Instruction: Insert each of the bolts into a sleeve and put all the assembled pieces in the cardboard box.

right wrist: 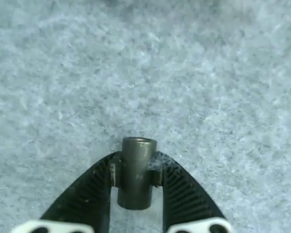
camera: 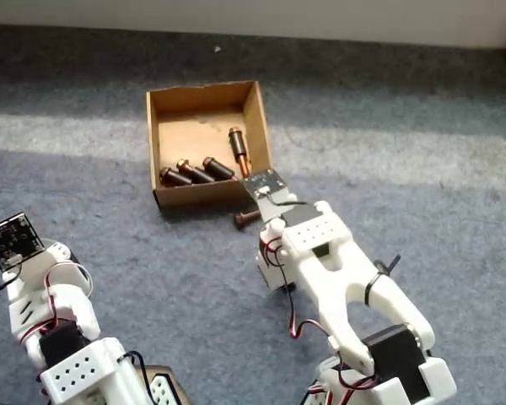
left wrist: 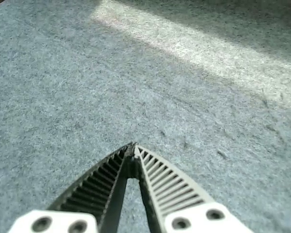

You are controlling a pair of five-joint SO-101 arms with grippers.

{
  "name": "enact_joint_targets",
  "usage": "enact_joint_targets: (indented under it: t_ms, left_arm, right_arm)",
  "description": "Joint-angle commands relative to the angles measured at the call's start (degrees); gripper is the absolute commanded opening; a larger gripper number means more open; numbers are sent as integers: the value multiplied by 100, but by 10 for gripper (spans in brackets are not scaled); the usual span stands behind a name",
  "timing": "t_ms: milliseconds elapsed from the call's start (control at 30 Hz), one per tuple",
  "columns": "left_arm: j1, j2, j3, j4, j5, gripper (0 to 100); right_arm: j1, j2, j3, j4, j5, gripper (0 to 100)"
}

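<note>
Presently the right tool (right wrist: pixel 136 161) grips a sleeve (right wrist: pixel 137 174) by the cardboard box (camera: pixel 255 114), close to a loose bolt (camera: pixel 245 218) on the desk. Pinched only at the tips, the sleeve could tilt or slip and jam the bolt. The left tool (left wrist: pixel 134 146) is clenched empty, well apart.

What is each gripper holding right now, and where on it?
The right gripper grips a sleeve around its mid-body, one finger on each side. The left gripper is shut, holding nothing.
</note>
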Motion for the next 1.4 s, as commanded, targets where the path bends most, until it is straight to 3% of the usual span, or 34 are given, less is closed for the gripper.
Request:
enact_joint_targets:
  t_ms: [0, 567, 767, 1033, 1133, 1367]
  left_arm:
    - [-13, -48, -295, -114, 35, 8]
    - [321, -48, -259, -114, 18, 8]
    - [382, -48, -251, -114, 26, 8]
    - [1798, -13, -418, -62, -492, 92]
    - [2185, 13, -963, 343, -642, 96]
    - [3688, 22, -2580, 1829, -1618, 120]
  right_arm:
    - [75, -259, 75, -110, 53, 5]
    - [48, -277, 787, -110, 53, 5]
    - [66, -963, 725, 681, 0, 5]
    - [84, -3222, 769, 980, -1037, 5]
    - [110, -3873, 804, 760, -1538, 5]
    - [1437, -4602, 1833, -602, -1881, 5]
